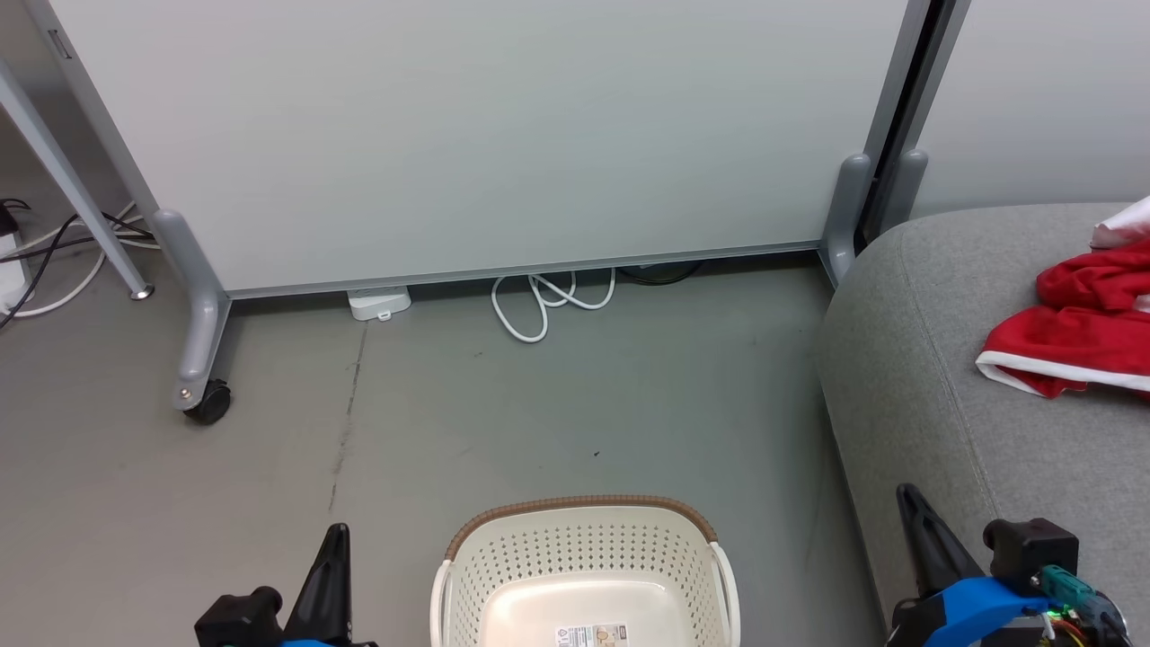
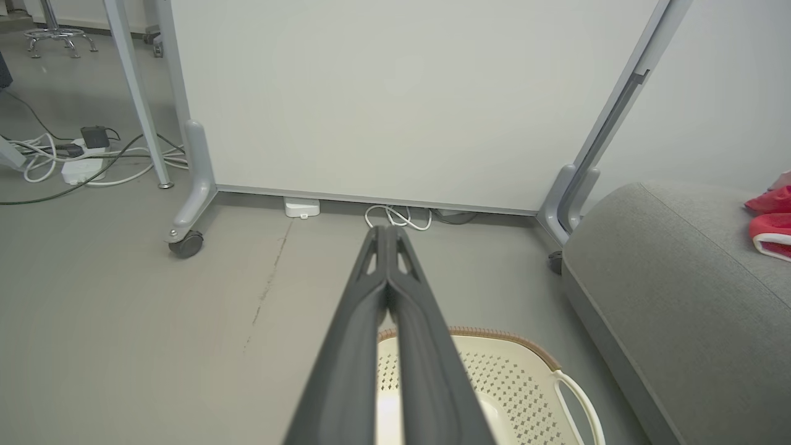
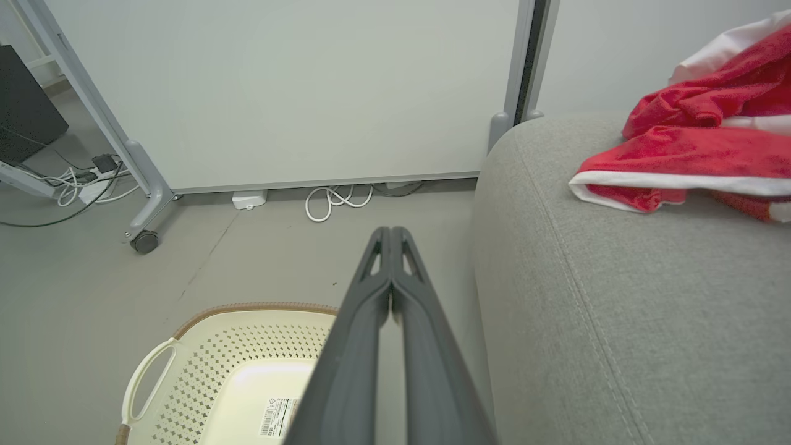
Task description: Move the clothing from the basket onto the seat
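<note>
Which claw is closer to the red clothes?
The right gripper, beside the grey seat where the clothing lies; the left gripper is across the basket.

Wheeled partition [image 1: 503, 135], coiled white cable [image 1: 539, 296], grey floor [image 1: 557, 413]

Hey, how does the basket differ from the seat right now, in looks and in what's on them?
The basket is cream perforated plastic with a brown rim; the seat is grey woven fabric. The basket's visible bottom bears a label but no garment; the seat carries the red clothing. The basket is far smaller than the seat. Both have rounded edges.
</note>
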Tool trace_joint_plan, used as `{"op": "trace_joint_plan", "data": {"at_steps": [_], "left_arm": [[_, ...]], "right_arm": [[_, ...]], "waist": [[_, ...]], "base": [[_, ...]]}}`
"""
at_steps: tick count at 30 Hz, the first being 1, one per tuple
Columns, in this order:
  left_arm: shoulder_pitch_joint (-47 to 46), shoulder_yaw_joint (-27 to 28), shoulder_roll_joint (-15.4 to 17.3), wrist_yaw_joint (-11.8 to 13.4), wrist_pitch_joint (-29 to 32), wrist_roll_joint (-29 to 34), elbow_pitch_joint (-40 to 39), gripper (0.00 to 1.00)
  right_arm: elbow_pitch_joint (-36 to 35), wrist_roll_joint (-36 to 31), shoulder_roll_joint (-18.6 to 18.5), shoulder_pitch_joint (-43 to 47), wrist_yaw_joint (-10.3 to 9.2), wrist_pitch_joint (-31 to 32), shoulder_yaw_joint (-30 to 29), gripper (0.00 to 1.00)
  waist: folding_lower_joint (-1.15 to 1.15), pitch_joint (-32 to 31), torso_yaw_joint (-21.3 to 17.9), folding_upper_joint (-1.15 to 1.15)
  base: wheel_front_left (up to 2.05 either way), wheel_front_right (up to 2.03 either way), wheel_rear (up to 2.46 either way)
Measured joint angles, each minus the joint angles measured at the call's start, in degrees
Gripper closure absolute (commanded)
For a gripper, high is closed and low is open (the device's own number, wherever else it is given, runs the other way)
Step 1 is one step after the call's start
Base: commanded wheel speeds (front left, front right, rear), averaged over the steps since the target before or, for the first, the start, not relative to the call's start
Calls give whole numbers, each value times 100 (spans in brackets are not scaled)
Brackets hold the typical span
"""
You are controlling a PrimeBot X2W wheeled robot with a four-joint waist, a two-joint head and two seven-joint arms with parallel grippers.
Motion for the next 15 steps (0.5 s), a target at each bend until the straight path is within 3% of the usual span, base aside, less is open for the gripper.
{"op": "trace_joint_plan", "data": {"at_steps": [15], "left_arm": [[4, 194, -43, 0, 402, -1406, -100, 100]], "right_arm": [[42, 1588, 10, 19, 0, 207, -41, 100]], "waist": [[0, 7, -29, 0]], "base": [[0, 0, 0]]}}
